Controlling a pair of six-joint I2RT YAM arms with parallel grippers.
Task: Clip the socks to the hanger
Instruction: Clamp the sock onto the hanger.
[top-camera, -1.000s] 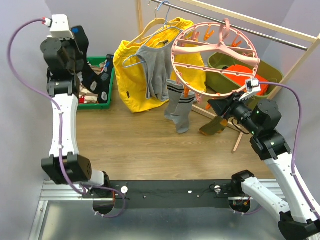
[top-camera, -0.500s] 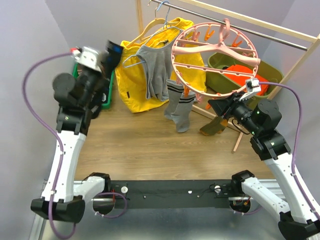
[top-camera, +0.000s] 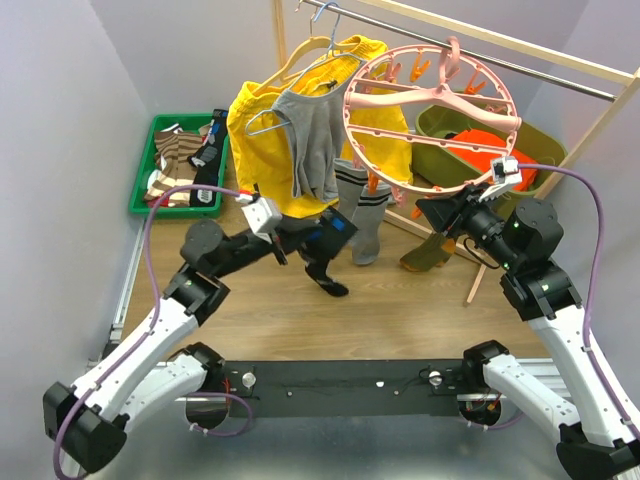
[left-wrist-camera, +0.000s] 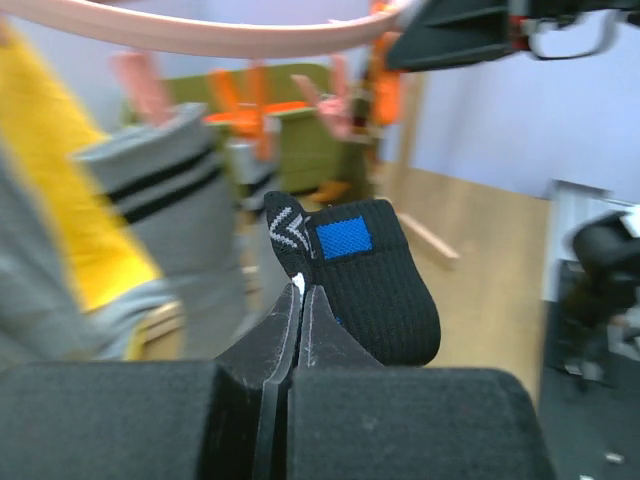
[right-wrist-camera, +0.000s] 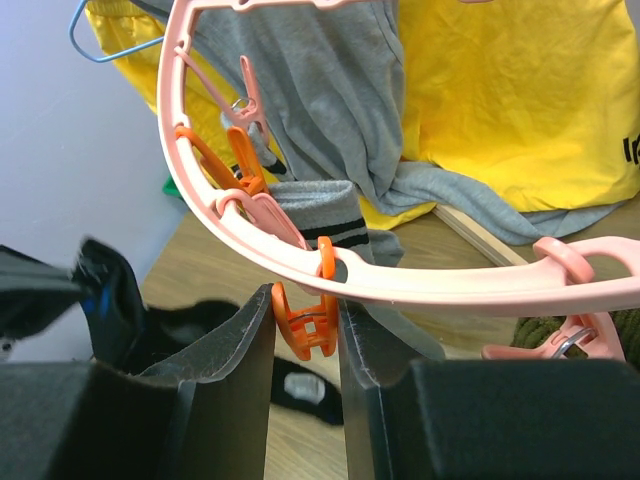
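Green bin (top-camera: 142, 165) holds striped socks (top-camera: 170, 160) and black socks (top-camera: 207, 157).

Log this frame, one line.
left gripper: shut on black sock, below hanger rim | right gripper: shut on orange clip | sock not yet clipped

Behind the light wooden clothes rack (top-camera: 278, 45) rise pale lilac walls (top-camera: 180, 50); beneath it lies a wood-grain desk (top-camera: 400, 320).
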